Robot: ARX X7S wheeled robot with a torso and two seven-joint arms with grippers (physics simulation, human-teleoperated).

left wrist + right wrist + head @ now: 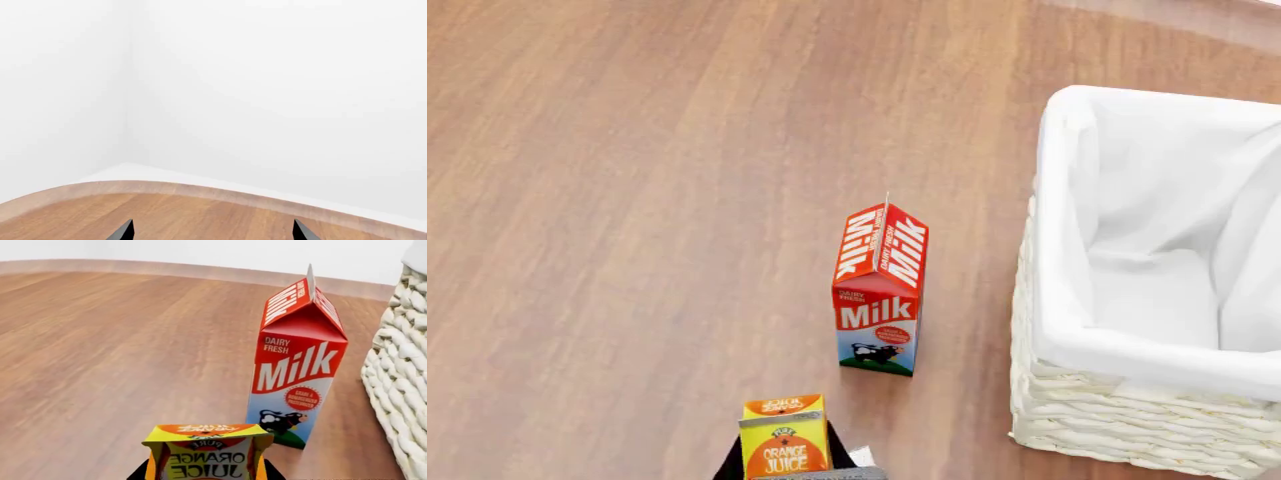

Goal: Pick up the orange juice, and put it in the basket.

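While my right gripper (205, 471) clamps the upright orange juice (783, 438), the basket (1054, 400) lies to my right past the Milk carton (880, 290); left gripper (212, 232) gapes empty.

The milk carton (880, 292) stands upright on the bench (627, 200). The orange juice (783, 437) is nearer the robot than it and slightly to its left, apart. The basket (1054, 400) sits to its right, near, not touching.
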